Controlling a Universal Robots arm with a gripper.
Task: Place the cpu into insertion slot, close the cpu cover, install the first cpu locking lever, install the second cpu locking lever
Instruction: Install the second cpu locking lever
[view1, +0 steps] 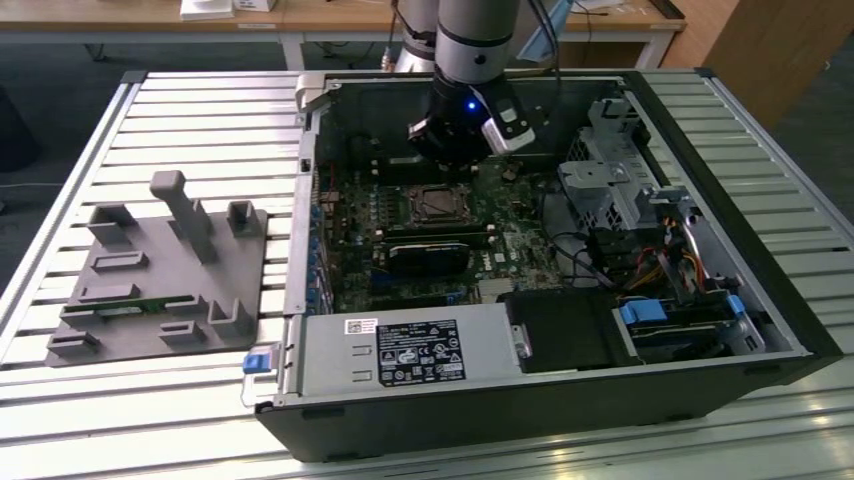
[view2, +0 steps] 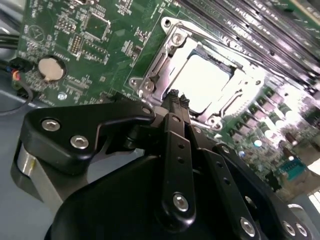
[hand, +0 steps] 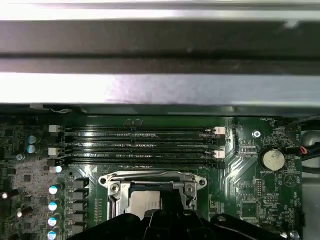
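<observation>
Scene: an open computer case (view1: 561, 400) lies on a slatted metal surface (view1: 200, 100), its green motherboard (view1: 400, 270) facing up.
Arm: the robot arm (view1: 474, 40) reaches down into the case from the far side.
Claw: the black claw (view2: 176, 100) has its fingertips pressed together, pinching nothing, with the tips just at the edge of the socket.
Chip: the cpu (view2: 202, 82) lies flat inside the insertion slot (view1: 437, 203), its pale metal top bright under the light.
Cover: the cpu cover (view2: 155, 75) lies down around the chip, framing it.
Nearby: long black memory slots (hand: 140, 142) run beside the socket; a round coin battery (hand: 272, 159) sits further off.
Beside the case: a grey moulded tray (view1: 147, 290) rests on the surface, at the exterior view's left.
</observation>
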